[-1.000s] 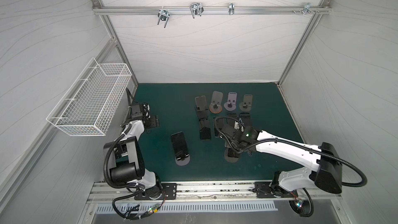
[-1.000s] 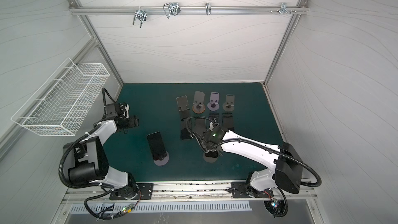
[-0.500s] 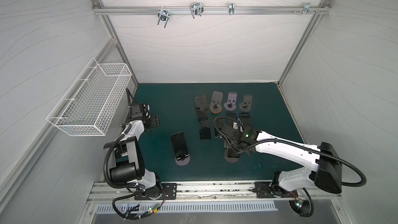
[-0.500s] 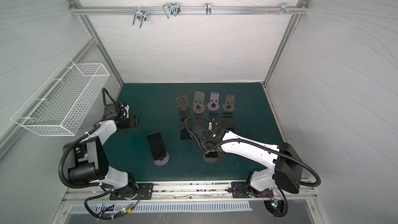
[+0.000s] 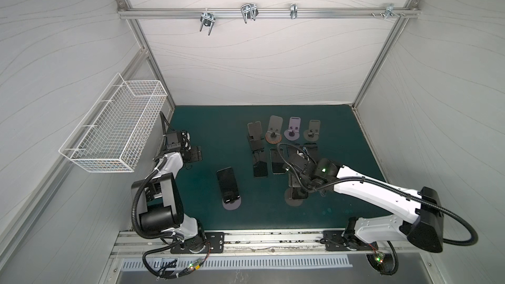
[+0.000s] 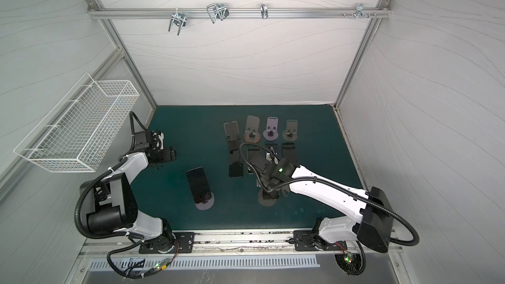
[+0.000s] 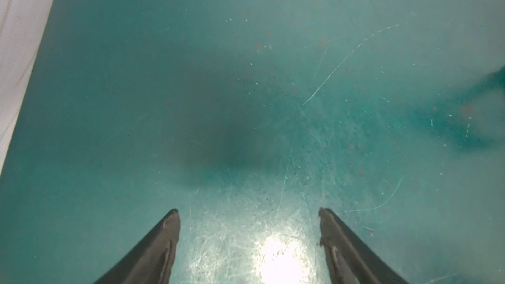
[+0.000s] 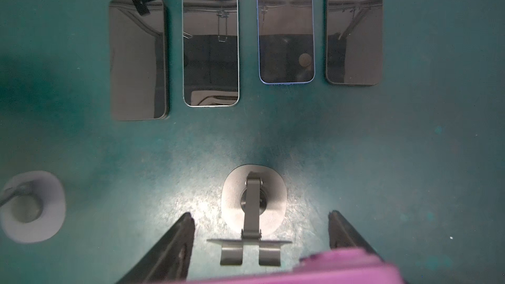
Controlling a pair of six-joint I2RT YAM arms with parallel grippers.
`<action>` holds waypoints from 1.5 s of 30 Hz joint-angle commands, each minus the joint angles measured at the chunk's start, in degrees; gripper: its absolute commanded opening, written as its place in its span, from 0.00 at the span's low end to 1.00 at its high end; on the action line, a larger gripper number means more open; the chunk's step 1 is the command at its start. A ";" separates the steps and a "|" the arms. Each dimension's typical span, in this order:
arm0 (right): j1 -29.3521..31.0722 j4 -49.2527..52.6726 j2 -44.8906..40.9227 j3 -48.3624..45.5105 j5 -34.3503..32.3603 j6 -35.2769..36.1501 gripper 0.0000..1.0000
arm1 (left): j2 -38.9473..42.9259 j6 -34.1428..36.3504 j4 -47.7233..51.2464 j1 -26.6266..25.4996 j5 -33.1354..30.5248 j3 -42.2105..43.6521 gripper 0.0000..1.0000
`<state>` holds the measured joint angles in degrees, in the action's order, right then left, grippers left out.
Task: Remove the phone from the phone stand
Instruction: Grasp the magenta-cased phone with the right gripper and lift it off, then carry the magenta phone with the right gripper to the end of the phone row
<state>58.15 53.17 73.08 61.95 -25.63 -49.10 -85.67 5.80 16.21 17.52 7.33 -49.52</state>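
My right gripper (image 8: pixel 260 213) straddles the purple phone (image 8: pixel 341 266) at its stand (image 8: pixel 235 200), fingers flanking its edges for a side pinch; I cannot tell whether they clamp it. My left gripper (image 7: pixel 248 209) hangs apart over the counter (image 7: pixel 246 77), out of the way.

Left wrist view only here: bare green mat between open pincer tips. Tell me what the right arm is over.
Observer: The right pincer hangs over a grey round-based stand; its hooks look empty.
Operator: Report any phone near it.
Observer: A blurred purple case, likely the phone, sits close to the right wrist camera; gripped or not, I cannot tell.
Operator: Name what remains on stands.
Observer: One dark phone rests on a lilac-based stand, left of the right pincer in both top views.
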 commanded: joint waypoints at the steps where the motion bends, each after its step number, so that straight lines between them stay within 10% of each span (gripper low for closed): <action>1: -3.57 5.02 -2.89 4.88 4.44 7.63 0.61 | -0.72 0.52 -0.17 0.32 0.30 -1.89 0.81; 28: -47.59 3.27 10.44 16.78 20.52 41.36 0.57 | -1.08 1.17 0.78 0.27 1.65 -2.16 0.82; 45: -52.53 1.15 40.56 25.59 12.03 45.82 0.56 | -0.90 1.24 0.67 0.28 1.75 -2.07 0.81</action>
<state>5.76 52.58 112.12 84.97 -10.50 -5.87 -86.39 5.93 17.08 17.52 8.25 -49.67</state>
